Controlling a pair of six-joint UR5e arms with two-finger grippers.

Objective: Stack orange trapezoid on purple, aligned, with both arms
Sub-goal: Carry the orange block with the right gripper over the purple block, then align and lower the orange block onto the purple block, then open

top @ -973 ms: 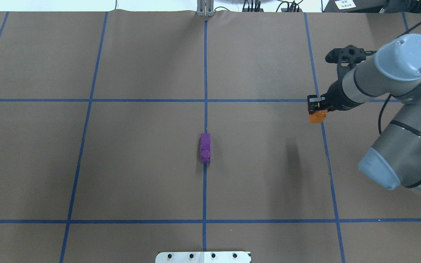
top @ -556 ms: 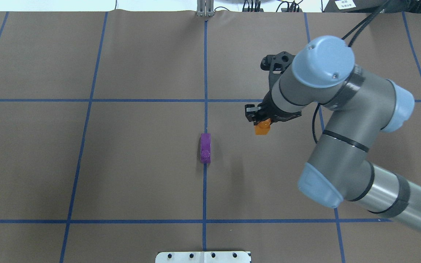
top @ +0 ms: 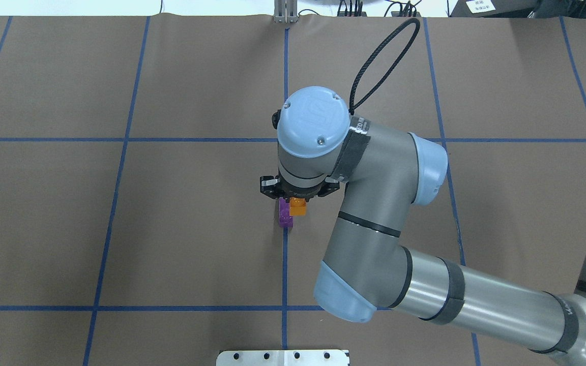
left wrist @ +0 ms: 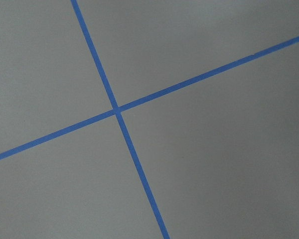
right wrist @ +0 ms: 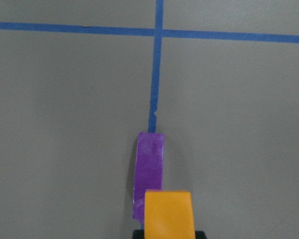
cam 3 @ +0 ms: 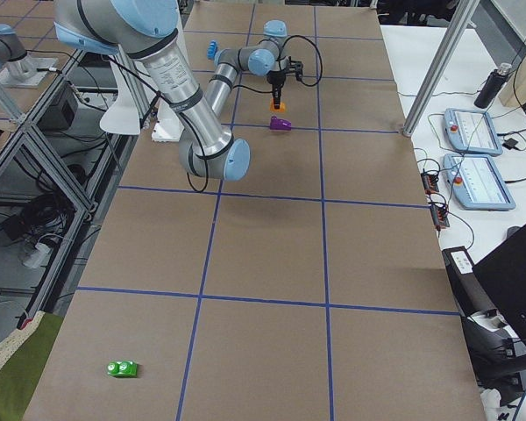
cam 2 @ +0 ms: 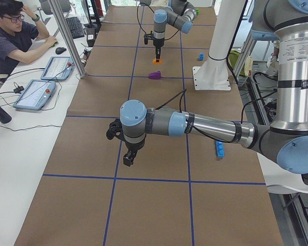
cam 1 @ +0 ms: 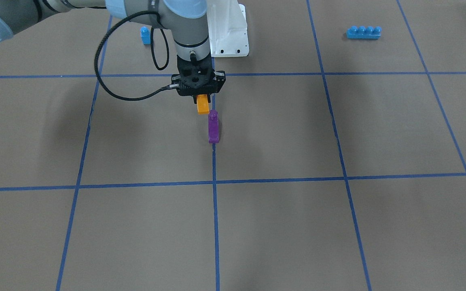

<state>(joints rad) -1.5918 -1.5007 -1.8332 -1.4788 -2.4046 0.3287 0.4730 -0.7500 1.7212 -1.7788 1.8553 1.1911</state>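
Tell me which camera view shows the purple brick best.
The front-facing view: the whole purple brick, uncovered. In the right wrist view the orange brick hides one end; overhead, the right gripper covers part; side views show it tiny; the left wrist view misses it.

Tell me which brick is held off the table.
The orange trapezoid, clamped in the right gripper. The purple, the small blue brick and the long blue brick lie on the table.
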